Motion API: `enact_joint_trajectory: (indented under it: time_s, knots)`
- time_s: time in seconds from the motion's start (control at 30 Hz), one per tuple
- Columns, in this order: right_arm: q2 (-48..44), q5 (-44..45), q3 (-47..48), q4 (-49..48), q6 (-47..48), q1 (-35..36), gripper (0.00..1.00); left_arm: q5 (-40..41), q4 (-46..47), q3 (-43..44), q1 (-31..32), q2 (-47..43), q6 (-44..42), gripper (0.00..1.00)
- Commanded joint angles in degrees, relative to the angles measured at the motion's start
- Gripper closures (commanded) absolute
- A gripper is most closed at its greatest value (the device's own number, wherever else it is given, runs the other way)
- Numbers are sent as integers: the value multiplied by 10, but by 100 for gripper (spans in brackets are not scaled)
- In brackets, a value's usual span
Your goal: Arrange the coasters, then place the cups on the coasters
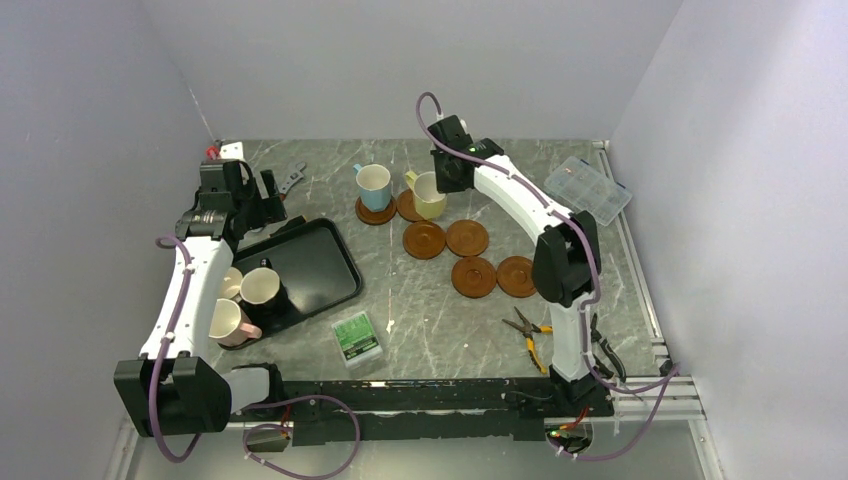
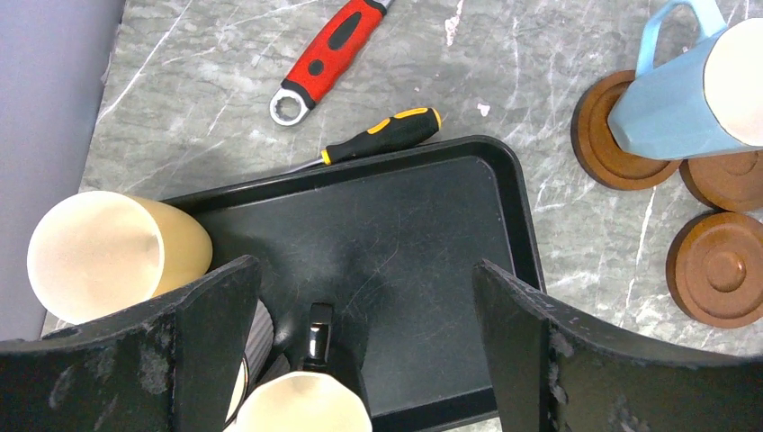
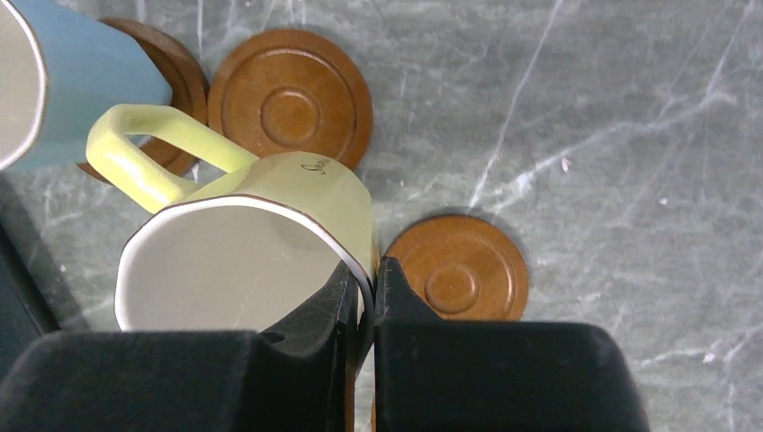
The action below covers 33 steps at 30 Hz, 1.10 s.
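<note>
Right gripper (image 3: 362, 283) reaches far, pinching olive-yellow mug (image 3: 297, 193) by its rim; left gripper (image 2: 360, 306) jaws wide apart over black tray (image 2: 432, 225) holding mugs (image 1: 262, 286).

The grey marbled worktop (image 2: 225, 54) looks like smooth stone, white-veined and low in sheen. The round reddish-brown coasters (image 3: 290, 94) look like turned wood with a satin polish. The pale yellow handled mug (image 3: 306, 193) and the light blue mug (image 2: 670, 108) are glossy glazed ceramic. The black rectangular tray (image 2: 405, 234) seems plastic, finely scratched. The black fingers (image 2: 211, 351) of the left gripper (image 2: 364, 270) are matt, scuffed grey. The red-handled spanner (image 2: 328, 49) ends in bare metal
</note>
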State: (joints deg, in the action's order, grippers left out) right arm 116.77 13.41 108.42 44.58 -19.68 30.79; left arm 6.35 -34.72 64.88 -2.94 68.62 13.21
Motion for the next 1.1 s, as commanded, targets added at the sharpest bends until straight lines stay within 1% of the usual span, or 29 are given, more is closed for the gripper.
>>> enact_joint_trajectory:
  time_s: [0.0, 0.13, 0.57, 1.07]
  knots:
    - [19, -7, 79, -30, -1, -9, 100, -9, 15, 10, -2, 0, -2, 8]
    - [48, -11, 110, -29, -2, -12, 100, 2, 15, 10, -2, -4, -6, 8]
    - [123, -31, 192, -15, -7, -15, 100, -6, 16, 10, -2, -7, -7, 8]
    - [158, -34, 232, -1, -9, -16, 100, -14, 16, 10, -2, -9, -6, 8]
